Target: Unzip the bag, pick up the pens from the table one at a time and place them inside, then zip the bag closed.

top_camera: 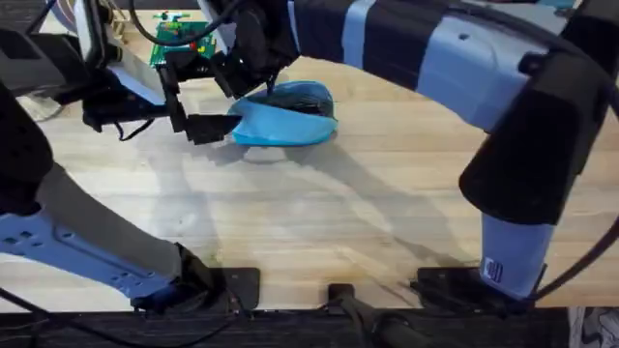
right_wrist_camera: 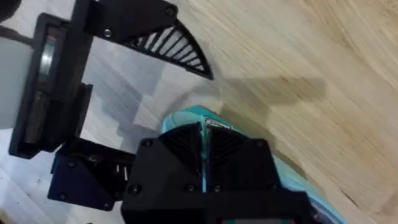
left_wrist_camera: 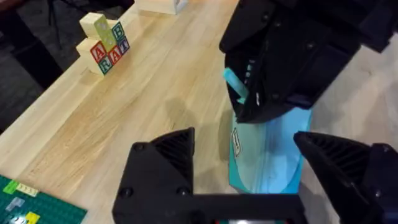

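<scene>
Between open left hand (left_wrist_camera: 242,168) fingers, bag (top_camera: 280,121), right hand (right_wrist_camera: 205,155) pinching it

Soft plastic bag (top_camera: 285,121) on matt wood-grain table (top_camera: 368,213).

The bag (top_camera: 285,123) lies on the table (top_camera: 319,222), toward its far side, left of centre. The left gripper (top_camera: 208,126) sits just left of the bag; the right gripper (top_camera: 259,82) is directly above it. Lettered blocks (left_wrist_camera: 104,43) stand well apart.
</scene>
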`<state>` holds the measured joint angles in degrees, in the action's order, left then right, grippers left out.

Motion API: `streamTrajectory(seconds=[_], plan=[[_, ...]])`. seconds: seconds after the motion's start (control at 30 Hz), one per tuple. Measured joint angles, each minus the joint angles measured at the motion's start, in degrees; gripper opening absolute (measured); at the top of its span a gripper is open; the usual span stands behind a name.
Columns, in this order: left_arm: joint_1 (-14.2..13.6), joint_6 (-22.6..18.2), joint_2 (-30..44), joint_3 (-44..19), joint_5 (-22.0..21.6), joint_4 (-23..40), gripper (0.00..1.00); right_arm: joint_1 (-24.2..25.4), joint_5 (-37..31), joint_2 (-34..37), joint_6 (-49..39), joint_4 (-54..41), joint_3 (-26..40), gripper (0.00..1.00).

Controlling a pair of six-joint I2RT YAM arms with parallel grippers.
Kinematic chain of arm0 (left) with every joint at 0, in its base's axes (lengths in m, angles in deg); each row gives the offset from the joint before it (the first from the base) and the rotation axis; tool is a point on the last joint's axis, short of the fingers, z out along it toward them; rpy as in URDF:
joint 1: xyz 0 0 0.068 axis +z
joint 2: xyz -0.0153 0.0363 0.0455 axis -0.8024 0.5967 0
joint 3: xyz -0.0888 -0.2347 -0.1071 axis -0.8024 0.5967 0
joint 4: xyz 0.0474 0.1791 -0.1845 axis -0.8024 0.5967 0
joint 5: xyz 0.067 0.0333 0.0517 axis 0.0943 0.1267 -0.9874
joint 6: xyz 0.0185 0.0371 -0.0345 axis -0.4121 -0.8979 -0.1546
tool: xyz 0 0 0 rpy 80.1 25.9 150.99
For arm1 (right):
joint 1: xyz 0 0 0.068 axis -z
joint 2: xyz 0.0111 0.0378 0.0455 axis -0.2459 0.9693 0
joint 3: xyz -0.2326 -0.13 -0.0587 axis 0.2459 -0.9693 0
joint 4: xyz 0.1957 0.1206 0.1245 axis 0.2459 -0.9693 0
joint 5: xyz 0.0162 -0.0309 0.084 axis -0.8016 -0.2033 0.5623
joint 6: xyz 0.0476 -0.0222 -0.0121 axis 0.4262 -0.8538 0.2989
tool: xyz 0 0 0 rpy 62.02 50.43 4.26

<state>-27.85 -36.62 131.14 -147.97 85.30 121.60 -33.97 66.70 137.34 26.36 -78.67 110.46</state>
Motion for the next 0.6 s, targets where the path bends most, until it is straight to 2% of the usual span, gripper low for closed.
streamTrajectory(seconds=[0.13,0.27,0.6], plan=[[-0.76,2.05,1.85,-0.07,0.66,-1.04,0.993,0.0,0.0,0.01,0.0,0.0,0.0,0.031],[-0.79,3.32,7.18,-0.07,3.58,-1.23,0.993,0.0,0.0,0.0,-1.42,0.0,0.0,0.031],[-0.79,3.71,7.78,-0.07,4.98,-1.01,0.994,0.0,0.0,0.0,-3.49,0.0,0.0,0.031]])
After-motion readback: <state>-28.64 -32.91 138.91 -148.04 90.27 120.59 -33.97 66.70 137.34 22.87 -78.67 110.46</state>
